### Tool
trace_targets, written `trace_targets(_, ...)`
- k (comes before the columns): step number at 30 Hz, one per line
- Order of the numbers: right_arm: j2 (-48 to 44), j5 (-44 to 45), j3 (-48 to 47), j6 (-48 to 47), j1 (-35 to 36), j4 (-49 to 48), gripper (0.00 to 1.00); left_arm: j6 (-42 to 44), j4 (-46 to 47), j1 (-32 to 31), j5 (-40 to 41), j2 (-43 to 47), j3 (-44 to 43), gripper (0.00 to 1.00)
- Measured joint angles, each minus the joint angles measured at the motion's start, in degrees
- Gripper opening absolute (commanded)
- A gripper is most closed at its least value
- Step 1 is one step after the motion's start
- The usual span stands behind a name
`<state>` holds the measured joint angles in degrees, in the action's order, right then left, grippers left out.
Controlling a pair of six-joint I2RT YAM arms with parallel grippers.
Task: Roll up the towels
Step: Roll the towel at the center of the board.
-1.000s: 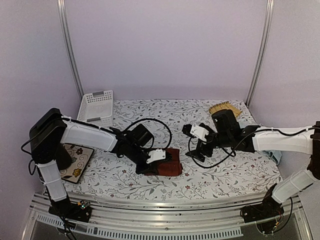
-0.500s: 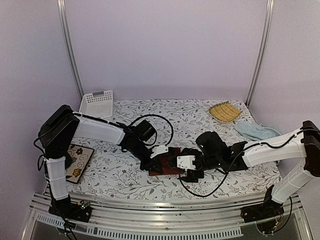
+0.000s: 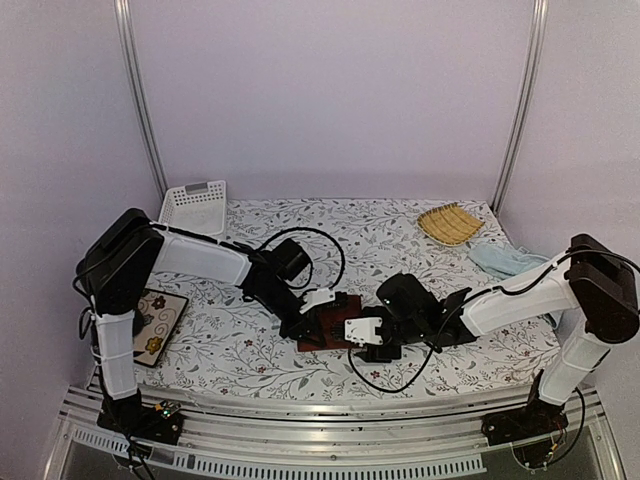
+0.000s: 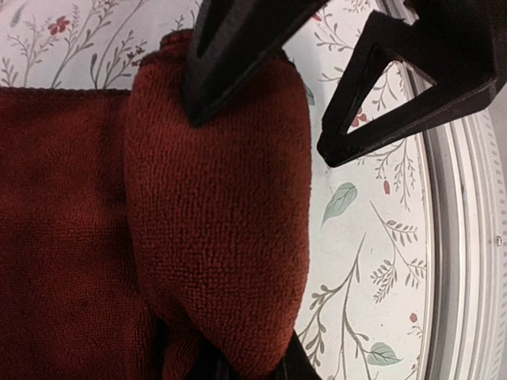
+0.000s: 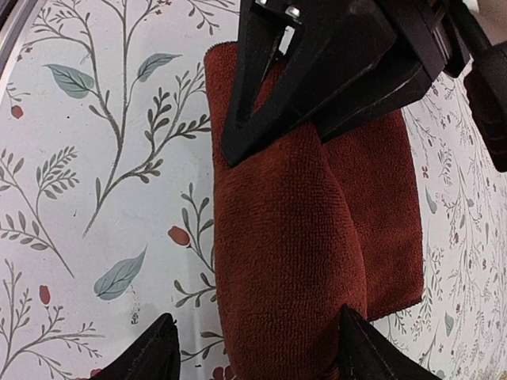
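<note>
Near the front edge of the counter (image 3: 230,350), about midway along it, the rust-red towel (image 3: 338,310) lies partly rolled. A thick roll (image 5: 277,237) runs along its near side, and the flat remainder spreads out behind it. The right fingers (image 5: 161,355) stand open astride one end of the roll, one tip over the bare floral cloth on the near side and the other above the flat part. I cannot tell whether they touch the roll. At the opposite end, the left fingers (image 5: 240,119) sit close together, pinching the roll's end. Off to the left, a flower-painted tile (image 3: 152,325) lies by the left arm. Farther back on the right, the light blue towel (image 3: 510,262) lies crumpled and unrolled, with a yellow woven mat (image 3: 450,222) just behind it. A white basket (image 3: 195,212) stands at the far left corner.
</note>
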<state>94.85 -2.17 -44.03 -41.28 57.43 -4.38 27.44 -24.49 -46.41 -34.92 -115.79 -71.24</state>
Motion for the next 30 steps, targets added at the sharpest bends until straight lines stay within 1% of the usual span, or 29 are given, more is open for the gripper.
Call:
trace_targets(3,0.96,0.92,-0.9,0.09,0.04,-0.02,0.64,-0.11,-0.22,0.15,-0.5,-0.24,-0.22,0.13)
trace_targets(6,1.01,1.55,-1.46,0.13,0.09,0.0,0.53,-0.17,-0.28,0.31,-0.9,-0.42,-0.31,0.17)
trace_targets(9,1.31,1.77,-1.95,0.2,0.17,0.02,0.36,-0.24,-0.31,0.33,-1.01,-0.48,-0.35,0.19)
trace_targets(12,2.71,1.81,-3.37,0.74,0.22,0.55,0.26,-0.28,-0.31,0.33,-1.01,-0.48,-0.35,0.22)
trace_targets(17,3.91,1.62,-4.94,1.55,0.22,1.92,0.22,-0.28,-0.07,0.33,-0.87,-0.13,0.11,0.25)
trace_targets(22,3.91,1.16,-5.18,1.9,0.22,2.73,0.12,-0.24,0.57,0.31,-0.68,0.48,0.87,0.38)
trace_targets(28,4.42,0.2,-5.81,2.67,0.2,3.67,0.07,-0.42,1.07,0.02,0.07,1.84,2.21,0.58)
trace_targets(29,4.66,0.07,-6.16,2.73,0.2,4.02,0.06,-0.46,1.29,-0.04,0.37,2.12,2.47,0.64)
trace_targets(30,4.85,-0.02,-6.43,2.82,0.17,4.2,0.05,-0.61,1.46,-0.13,0.83,2.49,2.86,0.66)
